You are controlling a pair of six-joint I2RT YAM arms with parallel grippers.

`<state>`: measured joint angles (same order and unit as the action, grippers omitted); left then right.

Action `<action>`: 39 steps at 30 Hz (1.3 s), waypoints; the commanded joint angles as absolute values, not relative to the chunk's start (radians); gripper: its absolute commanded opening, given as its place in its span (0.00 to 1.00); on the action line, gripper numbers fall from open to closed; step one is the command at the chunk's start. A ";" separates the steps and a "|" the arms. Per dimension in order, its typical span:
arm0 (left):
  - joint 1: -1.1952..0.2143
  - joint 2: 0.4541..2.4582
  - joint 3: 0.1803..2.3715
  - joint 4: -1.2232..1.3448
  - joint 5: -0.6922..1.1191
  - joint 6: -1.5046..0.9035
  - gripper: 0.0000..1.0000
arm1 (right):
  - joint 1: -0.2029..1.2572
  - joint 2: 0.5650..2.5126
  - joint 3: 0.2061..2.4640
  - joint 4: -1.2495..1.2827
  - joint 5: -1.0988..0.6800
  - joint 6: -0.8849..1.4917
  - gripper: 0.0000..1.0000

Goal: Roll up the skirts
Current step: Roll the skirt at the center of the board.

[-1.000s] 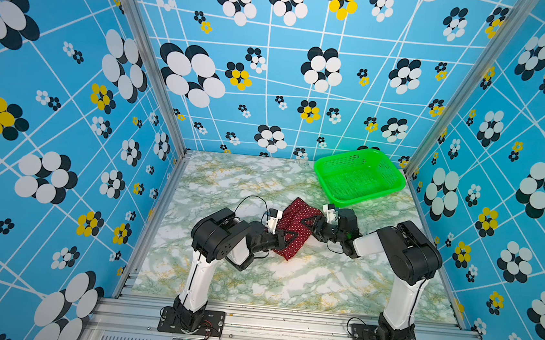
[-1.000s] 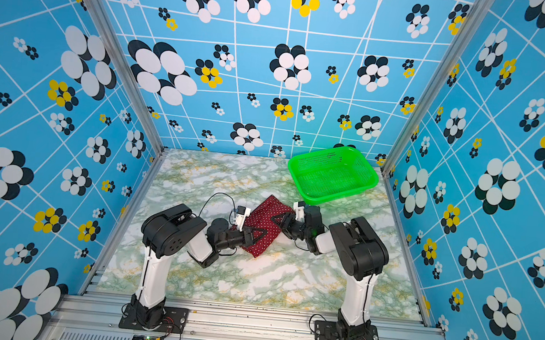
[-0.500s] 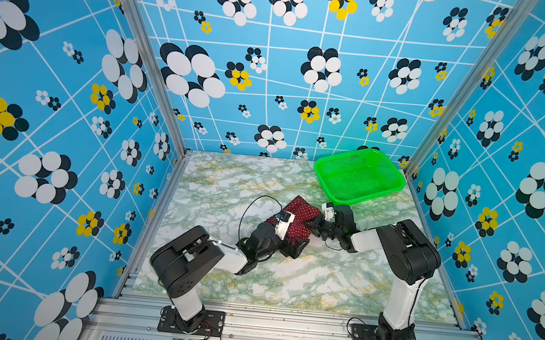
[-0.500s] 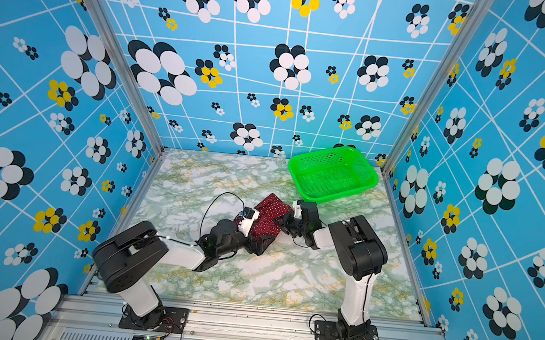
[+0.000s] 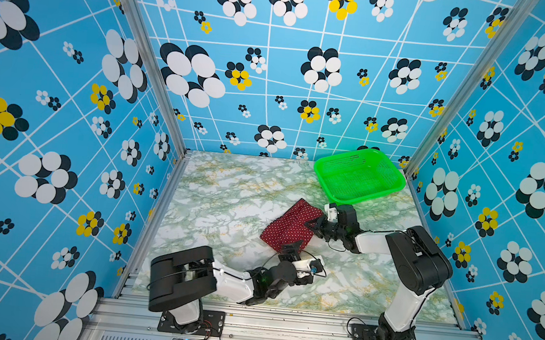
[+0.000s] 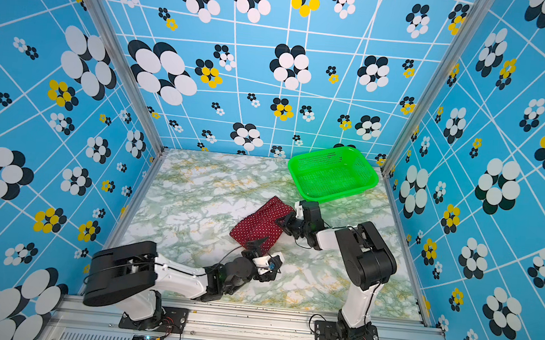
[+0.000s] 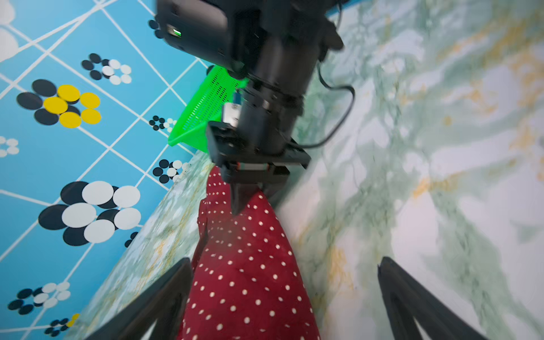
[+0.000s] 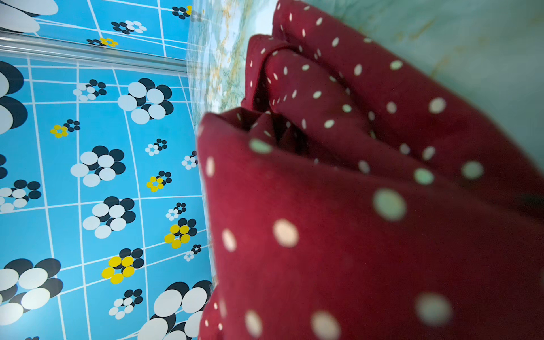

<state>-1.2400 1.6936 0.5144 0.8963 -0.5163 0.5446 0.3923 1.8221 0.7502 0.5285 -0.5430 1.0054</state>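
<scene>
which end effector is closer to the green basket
Right. The right end effector is just in front of the green basket, shut on the basket-side edge of the skirt; the left end effector is open at the front edge, farther away.

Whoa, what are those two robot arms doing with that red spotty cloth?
They are working on rolling up a dark red polka-dot skirt that lies bunched on the marble table. The right claw is pinching the skirt's edge on the side near the green basket. The left claw is wide open at the skirt's near end, not gripping it. The skirt is not a neat roll yet.
</scene>
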 commanded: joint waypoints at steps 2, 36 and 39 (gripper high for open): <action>-1.232 1.763 0.555 0.951 -0.548 0.627 0.99 | 0.399 1.755 0.733 0.465 -0.535 0.969 0.16; -0.991 1.786 0.870 0.266 -0.232 0.265 0.00 | 0.350 1.498 0.742 0.000 -0.466 0.755 0.67; -0.923 1.771 0.967 0.095 -0.035 0.193 0.00 | 0.321 1.441 0.720 -0.030 -0.443 0.742 0.73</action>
<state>-0.9760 1.8122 0.8783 0.3107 -0.2779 0.3176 0.3351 1.4876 0.7261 0.0460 -0.4755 0.7815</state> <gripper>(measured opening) 0.135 0.721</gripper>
